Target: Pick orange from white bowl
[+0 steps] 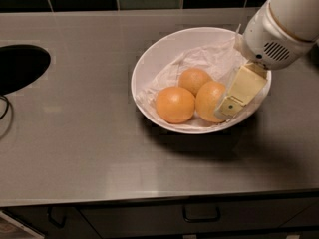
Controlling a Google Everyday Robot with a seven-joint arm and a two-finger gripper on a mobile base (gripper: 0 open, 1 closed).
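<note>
At the far left, a dark oval opening is cut into the grey countertop, and a thin black cable loops at the edge below it; neither bears on the task. Right of centre stands the white bowl, upright on the counter and lined with crumpled white paper. It holds three fruits in a close cluster. The deeper-coloured orange lies front left, the smallest orange behind, and the orange to be picked, paler in tone, at the right of the group, touching both neighbours. This orange sits on the paper inside the bowl and has not been lifted. The gripper is at the right side of the bowl, its pale yellow end against or just over the right flank of the target orange, with the white wrist housing above the bowl's right rim. Whether the gripper is open or closed cannot be told from this angle, nor whether it has a hold on the fruit. Assessment: whether the approach is complete or still under way cannot be settled from this view. Securing the orange and lifting it clear of the bowl remain to be done, without dragging the paper or disturbing the other two.
</note>
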